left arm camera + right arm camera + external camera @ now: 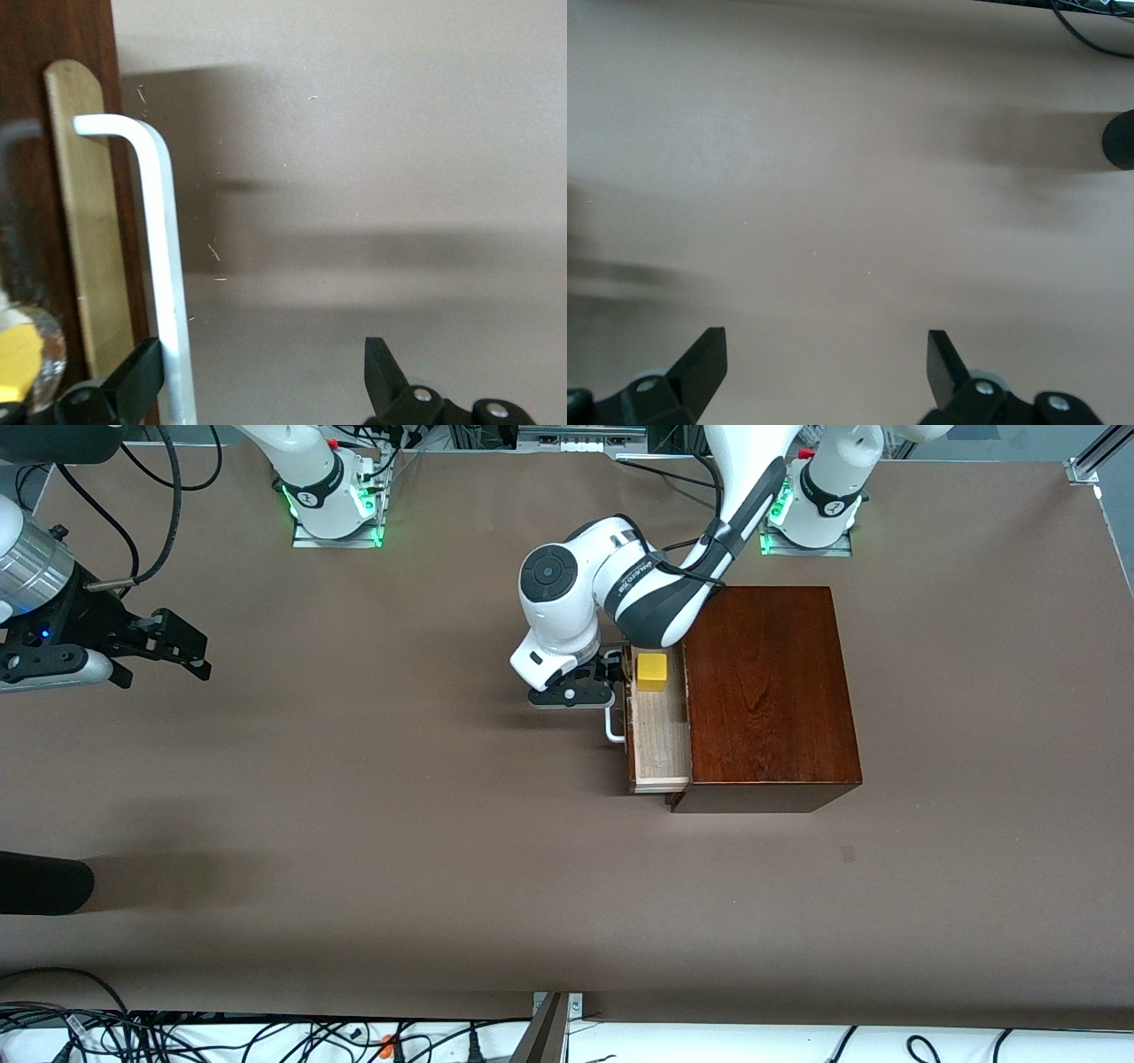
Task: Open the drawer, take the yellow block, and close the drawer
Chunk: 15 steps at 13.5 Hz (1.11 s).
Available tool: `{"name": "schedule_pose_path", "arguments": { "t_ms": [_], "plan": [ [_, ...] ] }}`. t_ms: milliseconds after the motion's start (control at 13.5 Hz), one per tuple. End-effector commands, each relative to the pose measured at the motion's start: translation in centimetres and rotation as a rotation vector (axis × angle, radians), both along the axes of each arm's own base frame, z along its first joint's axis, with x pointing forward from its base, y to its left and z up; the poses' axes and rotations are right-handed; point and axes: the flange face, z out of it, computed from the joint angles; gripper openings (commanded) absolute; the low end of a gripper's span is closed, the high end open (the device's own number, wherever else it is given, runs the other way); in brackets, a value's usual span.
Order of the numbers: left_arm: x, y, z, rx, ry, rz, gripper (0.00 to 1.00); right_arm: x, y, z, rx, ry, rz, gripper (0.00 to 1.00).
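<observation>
The dark wooden box (766,691) stands on the brown table, and its drawer (660,744) is pulled partly out toward the right arm's end, showing a pale interior. The yellow block (653,672) sits in the drawer just behind the middle of the front panel; its edge (18,359) shows blurred in the left wrist view. My left gripper (576,688) is open at the white loop handle (613,726). The handle (164,248) stands between the fingers, close against one fingertip (142,376). My right gripper (190,651) waits open over bare table (826,354).
A dark rounded object (44,881) lies at the table's edge at the right arm's end and also shows in the right wrist view (1121,142). Cables (266,1036) run along the nearest edge. Brown table (399,824) spreads between the box and the right gripper.
</observation>
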Motion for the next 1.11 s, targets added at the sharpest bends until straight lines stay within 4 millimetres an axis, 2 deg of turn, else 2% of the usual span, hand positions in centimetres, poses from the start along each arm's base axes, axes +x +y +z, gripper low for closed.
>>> {"name": "schedule_pose_path", "arguments": {
  "t_ms": [0,148,444,593,815,889,1037],
  "plan": [
    [-0.2,0.8,4.6,0.009,0.016,-0.039,1.0,0.0,0.2,0.4,0.018,0.002,-0.004,1.0],
    [0.4,3.4,8.3,0.041,0.041,-0.078,1.0,0.1,0.2,0.4,0.019,-0.004,-0.004,1.0],
    [4.6,11.3,17.7,0.059,0.074,-0.068,1.0,0.0,0.4,0.4,0.02,0.001,0.001,1.0],
    [6.7,16.3,21.3,0.059,0.095,-0.052,1.0,0.1,0.2,0.4,0.02,-0.001,-0.004,1.0],
    [9.6,26.3,25.8,0.007,0.106,-0.09,1.0,0.1,0.0,0.4,0.018,-0.001,-0.007,1.0],
    [10.2,29.4,27.0,-0.003,0.108,-0.099,1.0,0.1,-0.1,0.4,0.02,-0.002,-0.008,1.0],
    [10.8,33.8,28.2,-0.017,0.115,-0.093,1.0,0.1,0.1,0.1,0.016,0.007,-0.004,1.0]
  ]
}}
